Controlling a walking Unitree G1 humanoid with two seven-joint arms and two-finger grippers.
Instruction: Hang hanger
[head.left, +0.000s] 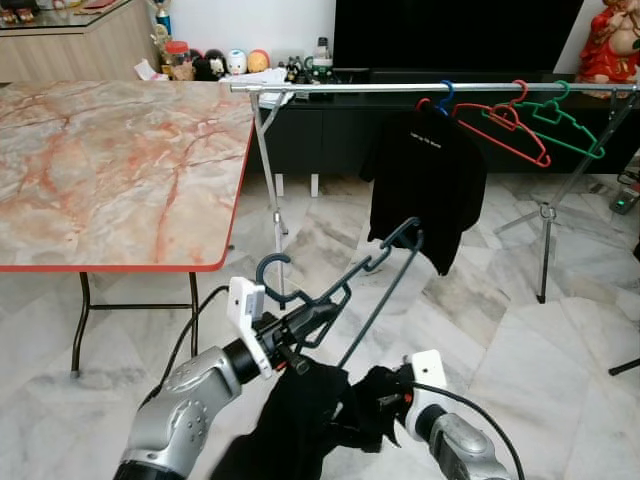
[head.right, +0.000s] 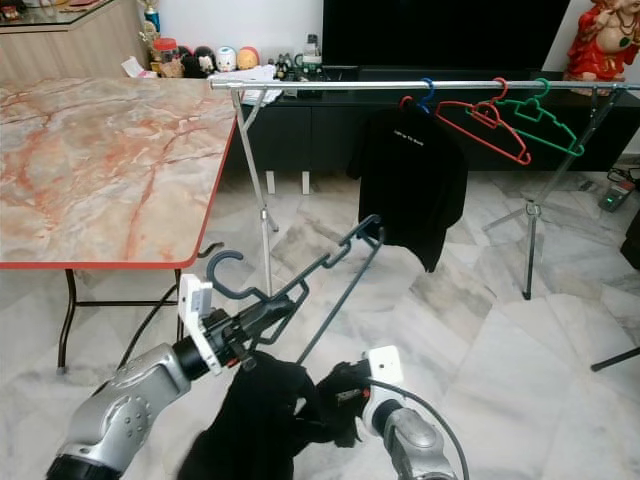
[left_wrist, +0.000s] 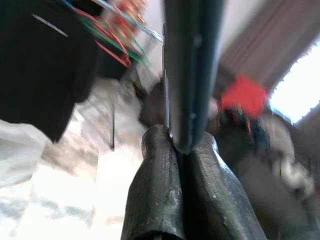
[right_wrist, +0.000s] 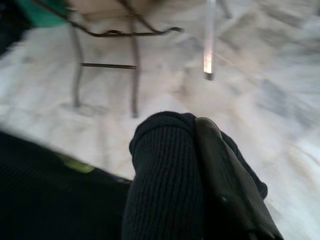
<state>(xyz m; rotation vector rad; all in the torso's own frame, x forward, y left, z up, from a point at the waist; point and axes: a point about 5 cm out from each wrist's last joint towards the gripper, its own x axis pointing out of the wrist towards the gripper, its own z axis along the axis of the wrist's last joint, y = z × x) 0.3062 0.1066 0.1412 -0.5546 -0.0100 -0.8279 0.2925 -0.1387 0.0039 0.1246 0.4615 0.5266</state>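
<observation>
Your left pincer (head.left: 300, 335) is pinched on the dark grey hanger (head.left: 345, 290), low in front of you and well short of the rail (head.left: 400, 87); the left wrist view shows both fingers (left_wrist: 155, 190) pressed against its bar. Your right pincer (head.right: 345, 395) is clamped on a fold of the black garment (head.left: 300, 420), ribbed knit bunched over one finger (right_wrist: 225, 185).

The hanger looks like thin, stiff plastic: light, but smooth, so I'd expect it to swivel in a narrow grip. You hold it near the neck, just below the hook (head.left: 272, 268), which is probably the best place for steering the hook over the rail. The garment is soft and limp; it will sag and drag, so keep hold of a thick fold such as the collar or cuff.

On the rail already hang a black shirt (head.left: 425, 185) plus empty red (head.left: 505, 125) and green (head.left: 560, 122) hangers. The shirt carries a short line of white lettering, too small to read. The marble-patterned bench (head.left: 110, 170) stands to your left.
</observation>
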